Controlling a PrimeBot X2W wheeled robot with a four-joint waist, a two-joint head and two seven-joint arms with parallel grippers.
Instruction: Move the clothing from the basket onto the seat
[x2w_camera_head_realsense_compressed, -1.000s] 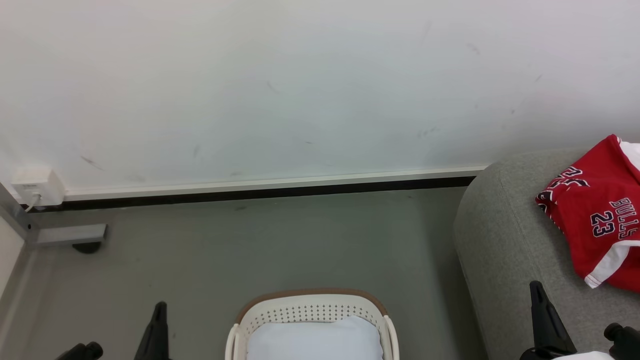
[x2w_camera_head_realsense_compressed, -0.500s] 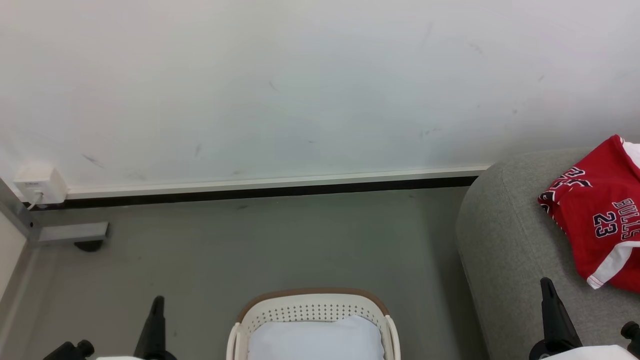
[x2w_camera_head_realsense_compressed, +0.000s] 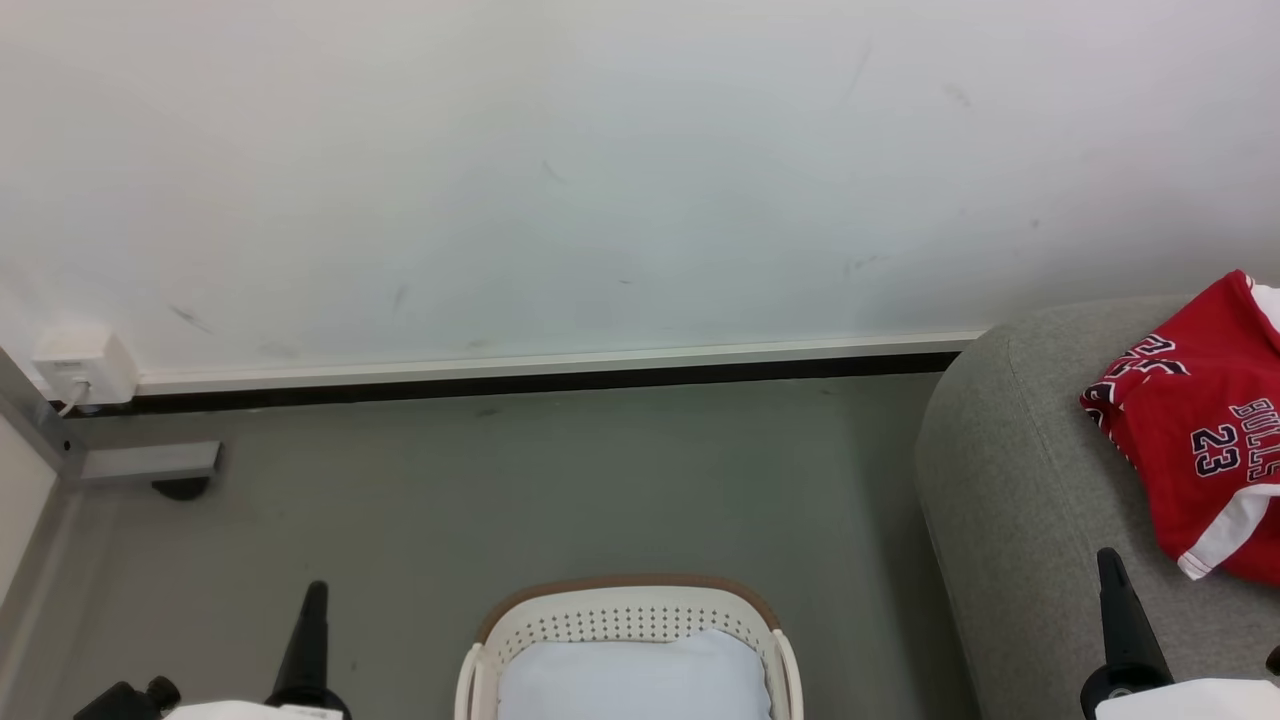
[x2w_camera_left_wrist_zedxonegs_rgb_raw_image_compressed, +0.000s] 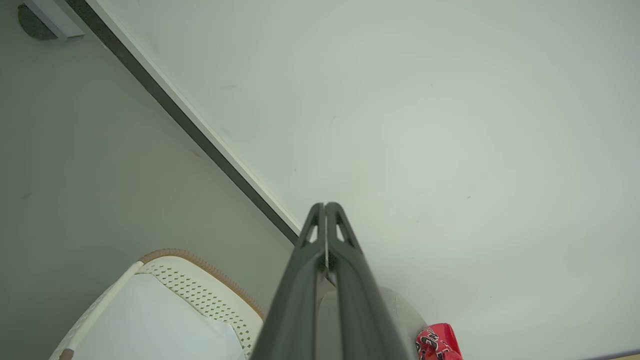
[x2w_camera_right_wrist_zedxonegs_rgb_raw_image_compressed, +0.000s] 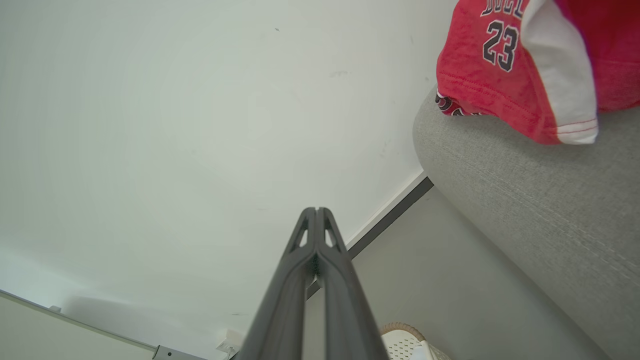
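left pincer (x2w_camera_left_wrist_zedxonegs_rgb_raw_image_compressed: 325, 206), right pincer (x2w_camera_right_wrist_zedxonegs_rgb_raw_image_compressed: 316, 210) both closed

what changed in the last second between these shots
In the head view the right gripper slid a little to the right, and the left gripper edged slightly up. Both stayed shut and empty, and nothing was taken or let go. The camera itself shifted a touch. The clothing stayed on the seat, and the basket with its pale pad did not move.
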